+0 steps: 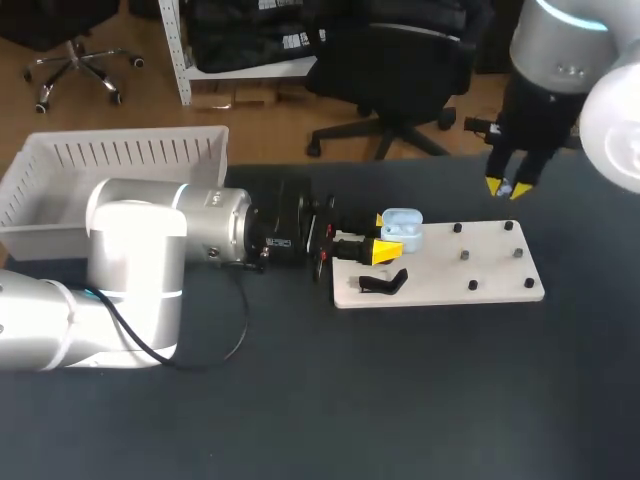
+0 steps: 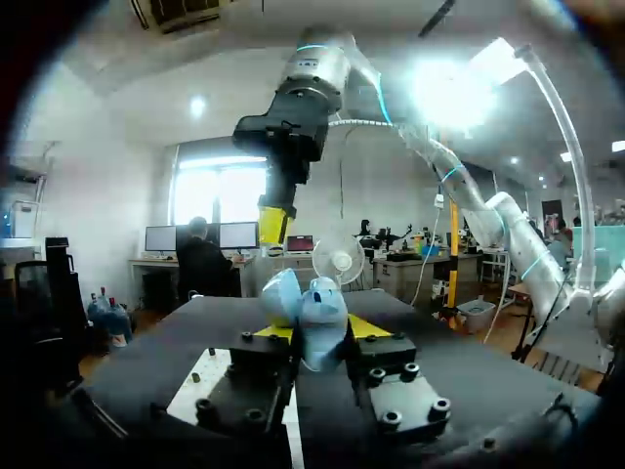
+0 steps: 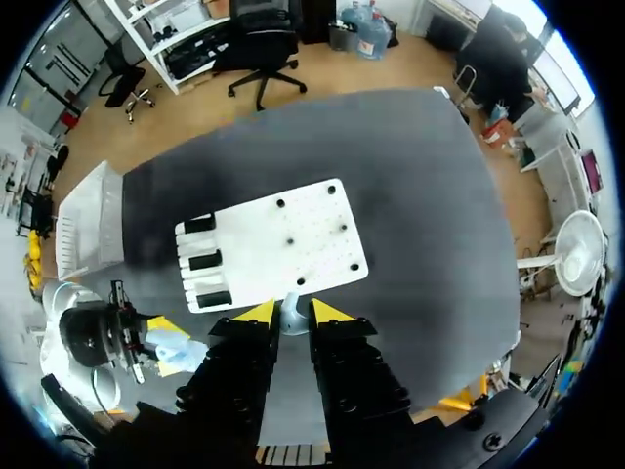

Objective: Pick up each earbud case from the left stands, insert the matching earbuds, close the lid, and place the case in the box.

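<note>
Table: dark matte tabletop (image 1: 300,400), with a flat white board (image 1: 490,275) lying on it to the right of the middle.
Case: small light-blue plastic earbud case (image 1: 402,228), its lid standing open, held just over the left end of the board.
Left gripper: the left gripper (image 1: 386,236) comes in flat from the left side. Its yellow tips press the case from two sides, so it is grasping the case.
Right gripper: the right gripper (image 1: 508,187) hangs above the far right part of the table, well apart from the case. A tiny pale earbud (image 3: 291,315) sits pinched between its tips.
How it handles: I judge the case light, hard and smooth, so it can slip or turn if the press is weak. The open lid hangs on a thin hinge and looks like the fragile part. Best hold is on the lower shell, by its two broad sides, leaving the lid and the opening free.
Earbud: very small and rounded, easy to drop. I think it needs exact aim into its pocket.
Around: short black pegs (image 1: 466,256) stand on the board. A black stand (image 1: 385,283) is at its near left corner, just beside the left gripper.
Box: white plastic basket (image 1: 140,155) at the far left of the table, behind the left arm.
In the way: the pegs lie under the path between the right gripper and the case. The bulk of the left arm is between the case and the basket.
</note>
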Motion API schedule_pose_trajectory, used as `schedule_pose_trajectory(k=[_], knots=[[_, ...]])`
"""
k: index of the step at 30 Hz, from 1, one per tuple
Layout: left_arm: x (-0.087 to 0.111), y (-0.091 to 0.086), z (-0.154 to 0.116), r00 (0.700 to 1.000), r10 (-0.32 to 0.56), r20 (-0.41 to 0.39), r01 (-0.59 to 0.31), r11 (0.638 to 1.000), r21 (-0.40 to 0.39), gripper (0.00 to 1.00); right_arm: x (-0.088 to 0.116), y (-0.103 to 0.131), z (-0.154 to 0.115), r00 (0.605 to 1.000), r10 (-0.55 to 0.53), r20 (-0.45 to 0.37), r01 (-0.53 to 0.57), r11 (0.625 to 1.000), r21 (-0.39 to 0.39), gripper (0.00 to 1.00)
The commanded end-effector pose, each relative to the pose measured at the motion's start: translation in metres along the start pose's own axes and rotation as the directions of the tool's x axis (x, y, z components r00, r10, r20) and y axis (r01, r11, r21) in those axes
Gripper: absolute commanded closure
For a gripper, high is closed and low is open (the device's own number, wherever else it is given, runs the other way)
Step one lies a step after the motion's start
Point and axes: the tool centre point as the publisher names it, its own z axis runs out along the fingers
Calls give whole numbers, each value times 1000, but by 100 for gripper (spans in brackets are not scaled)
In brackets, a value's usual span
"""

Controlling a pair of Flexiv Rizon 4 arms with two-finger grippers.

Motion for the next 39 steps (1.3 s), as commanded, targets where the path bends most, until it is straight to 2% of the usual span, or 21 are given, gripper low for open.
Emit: schedule_pose_trajectory(k=[1, 6, 11, 28, 30, 33, 35, 36, 39], knots=[[1, 1, 0, 1000, 0, 1, 0, 1000, 0, 100, 21, 30, -30, 999, -46, -16, 46, 999, 6, 100], [1, 1, 0, 1000, 0, 1, 0, 1000, 0, 100, 55, 74, -37, 992, -119, -36, 119, 993, 13, 100], [1, 1, 0, 1000, 0, 1, 0, 1000, 0, 100, 73, 98, -28, 987, -143, -74, 145, 989, 21, 100], [1, 1, 0, 1000, 0, 1, 0, 1000, 0, 100, 74, 101, -24, 988, -132, -84, 135, 990, 30, 100], [1, 1, 0, 1000, 0, 1, 0, 1000, 0, 100, 73, 112, -23, 970, -231, -82, 232, 973, 3, 100], [1, 1, 0, 1000, 0, 1, 0, 1000, 0, 100, 74, 127, -22, 935, -346, -74, 348, 937, 17, 100], [1, 1, 0, 1000, 0, 1, 0, 1000, 0, 100, 76, 131, -22, 917, -393, -70, 396, 917, 36, 100], [1, 1, 0, 1000, 0, 1, 0, 1000, 0, 100, 77, 133, -21, 894, -440, -87, 445, 895, 45, 100], [1, 1, 0, 1000, 0, 1, 0, 1000, 0, 100, 79, 132, -14, 857, -500, -125, 511, 855, 87, 100]])
